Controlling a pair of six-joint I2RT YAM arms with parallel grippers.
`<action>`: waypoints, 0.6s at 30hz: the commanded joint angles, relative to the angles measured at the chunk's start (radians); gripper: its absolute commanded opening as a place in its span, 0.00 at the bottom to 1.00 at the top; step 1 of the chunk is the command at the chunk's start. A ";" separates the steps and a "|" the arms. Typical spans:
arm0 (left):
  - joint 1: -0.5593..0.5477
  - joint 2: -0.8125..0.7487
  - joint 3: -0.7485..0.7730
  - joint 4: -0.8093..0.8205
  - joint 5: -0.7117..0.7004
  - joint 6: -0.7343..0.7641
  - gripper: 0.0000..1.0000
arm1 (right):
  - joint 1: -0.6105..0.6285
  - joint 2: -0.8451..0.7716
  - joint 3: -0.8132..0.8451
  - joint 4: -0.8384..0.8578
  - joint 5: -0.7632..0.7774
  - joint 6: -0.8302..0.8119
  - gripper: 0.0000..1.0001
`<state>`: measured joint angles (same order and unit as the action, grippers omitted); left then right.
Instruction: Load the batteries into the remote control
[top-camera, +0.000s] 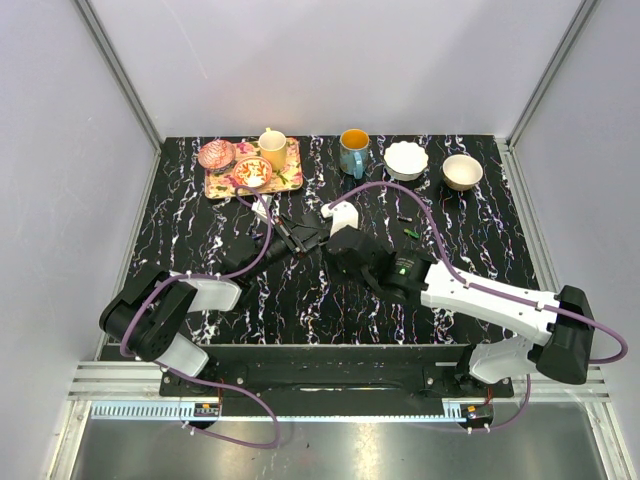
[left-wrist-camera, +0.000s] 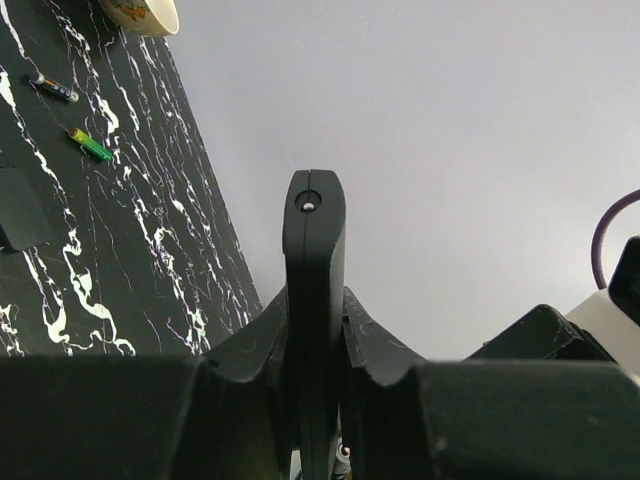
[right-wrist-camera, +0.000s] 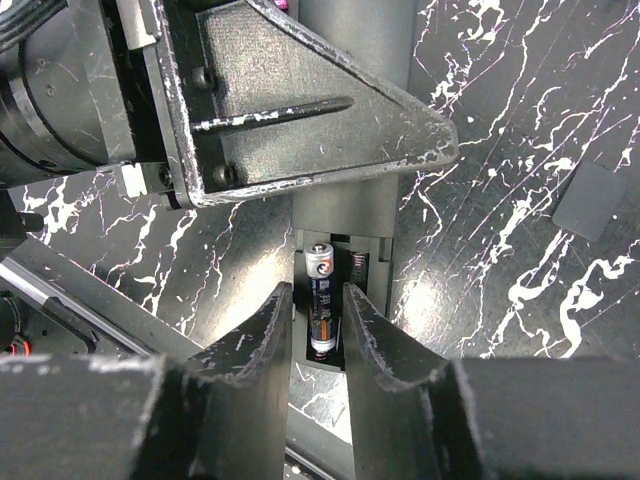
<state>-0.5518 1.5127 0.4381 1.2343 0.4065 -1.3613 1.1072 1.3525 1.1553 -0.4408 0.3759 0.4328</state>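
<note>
The black remote control (left-wrist-camera: 313, 230) is held edge-on off the table, with my left gripper (left-wrist-camera: 313, 300) shut on it. In the right wrist view its back faces up and the battery compartment (right-wrist-camera: 335, 290) is uncovered. One battery (right-wrist-camera: 322, 285) lies in the left slot; the slot beside it shows a bare spring (right-wrist-camera: 357, 262). My right gripper (right-wrist-camera: 317, 300) is open and straddles that battery with a thin gap on each side. Two loose batteries (top-camera: 405, 217) (top-camera: 410, 232) lie on the table right of the grippers; the left wrist view shows a dark battery (left-wrist-camera: 55, 88) and a green battery (left-wrist-camera: 90, 145).
A flat dark cover piece (right-wrist-camera: 590, 200) lies on the marbled black table (top-camera: 480, 240). Along the back stand a flowered tray (top-camera: 290, 183) with cups and a small bowl, a blue mug (top-camera: 353, 152), a white bowl (top-camera: 406, 159) and a tan bowl (top-camera: 462, 171).
</note>
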 joint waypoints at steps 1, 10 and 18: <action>-0.002 -0.026 0.007 0.278 -0.028 -0.001 0.00 | 0.011 -0.046 0.063 -0.018 0.038 0.007 0.32; -0.002 -0.025 0.007 0.277 -0.023 -0.001 0.00 | 0.010 -0.062 0.098 -0.045 0.052 0.000 0.40; -0.003 -0.022 0.010 0.275 -0.020 0.005 0.00 | -0.020 -0.170 0.087 -0.052 0.032 0.066 0.60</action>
<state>-0.5518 1.5127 0.4381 1.2369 0.4057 -1.3617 1.1069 1.2758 1.2186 -0.4995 0.4007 0.4438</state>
